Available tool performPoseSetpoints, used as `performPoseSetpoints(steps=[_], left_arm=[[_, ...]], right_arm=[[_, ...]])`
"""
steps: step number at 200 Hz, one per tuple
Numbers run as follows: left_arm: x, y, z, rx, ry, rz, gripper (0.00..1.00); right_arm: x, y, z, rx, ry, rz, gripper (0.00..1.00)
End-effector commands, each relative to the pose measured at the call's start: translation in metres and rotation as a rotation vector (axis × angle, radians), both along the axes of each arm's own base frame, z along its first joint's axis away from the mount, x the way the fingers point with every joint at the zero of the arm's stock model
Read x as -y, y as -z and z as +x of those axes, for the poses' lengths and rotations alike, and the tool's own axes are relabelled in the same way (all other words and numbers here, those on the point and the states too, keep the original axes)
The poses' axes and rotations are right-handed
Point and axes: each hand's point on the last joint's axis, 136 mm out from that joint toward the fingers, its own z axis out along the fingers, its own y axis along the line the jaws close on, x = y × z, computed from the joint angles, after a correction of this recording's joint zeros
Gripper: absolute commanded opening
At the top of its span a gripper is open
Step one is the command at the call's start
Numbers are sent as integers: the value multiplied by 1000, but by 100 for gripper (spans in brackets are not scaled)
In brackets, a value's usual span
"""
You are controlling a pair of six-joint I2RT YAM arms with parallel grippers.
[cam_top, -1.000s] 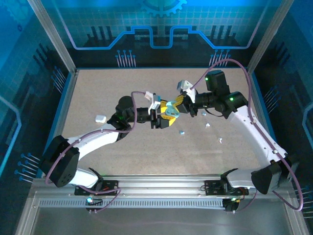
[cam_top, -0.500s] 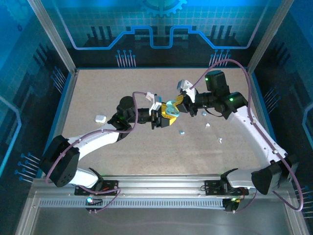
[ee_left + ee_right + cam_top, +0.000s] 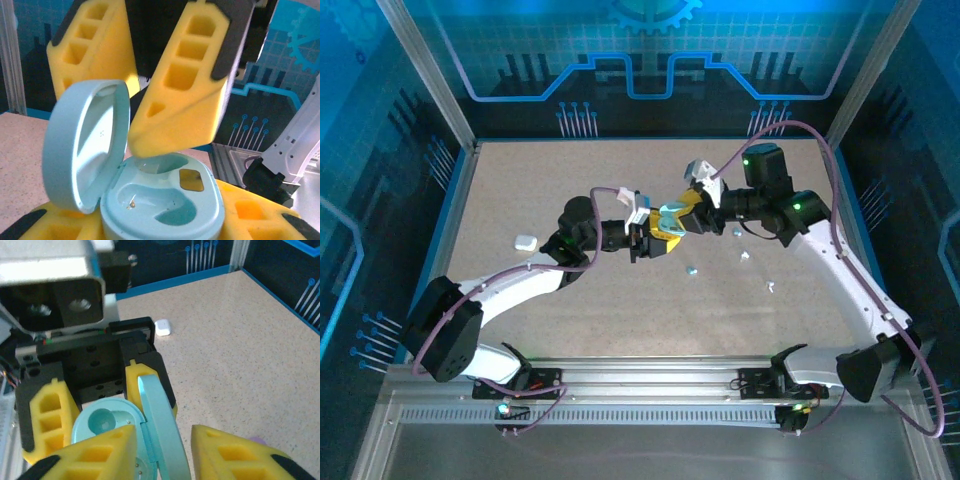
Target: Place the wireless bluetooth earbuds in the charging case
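My left gripper [image 3: 655,240] is shut on the teal charging case [image 3: 165,200], held above the table middle. Its lid [image 3: 85,145] stands open and both wells look empty. My right gripper [image 3: 165,455] is open, and its yellow fingers [image 3: 185,90] hang over the case with the lid [image 3: 160,425] between them, a gap showing on the lid's right side. Tiny pale earbuds lie loose on the table: one [image 3: 691,269] below the case, one [image 3: 745,256] and another [image 3: 770,287] further right.
A small white case [image 3: 526,241] lies on the table at the left, also seen past the grippers [image 3: 162,327]. A purple bit [image 3: 257,440] peeks by my right finger. Blue walls and metal posts [image 3: 440,90] ring the speckled table [image 3: 570,170].
The left jaws have closed onto the case. The right jaws have parted off the lid. Both grippers and the case have stayed in about the same place.
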Motion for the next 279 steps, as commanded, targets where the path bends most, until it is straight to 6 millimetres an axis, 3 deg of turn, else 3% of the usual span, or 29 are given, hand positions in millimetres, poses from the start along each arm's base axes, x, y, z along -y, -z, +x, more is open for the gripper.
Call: performPoseSetpoints(steps=[1, 31, 50, 77, 97, 144, 187, 244, 279], left_arm=[[-5, -10, 1, 81, -49, -25, 34], [-11, -9, 7, 112, -111, -31, 34], [-16, -7, 10, 130, -149, -38, 34], [-22, -7, 12, 154, -195, -41, 33], [-27, -10, 13, 175, -226, -47, 33], [-33, -19, 10, 205, -251, -54, 33], [-37, -24, 6, 214, -258, -57, 33], [-45, -33, 0, 237, -285, -52, 33], [-47, -35, -2, 242, -287, -48, 33]], right_arm=[[8, -31, 5, -15, 98, 75, 45], [35, -59, 19, -98, 299, 184, 58], [65, -59, 31, -191, 484, 228, 63], [116, -12, 46, -411, 795, 195, 61], [131, 40, 44, -604, 881, 168, 59], [109, 154, 33, -930, 795, 28, 49], [82, 225, 39, -966, 722, -281, 43], [53, 271, 44, -908, 597, -547, 42], [48, 289, 45, -891, 565, -639, 42]])
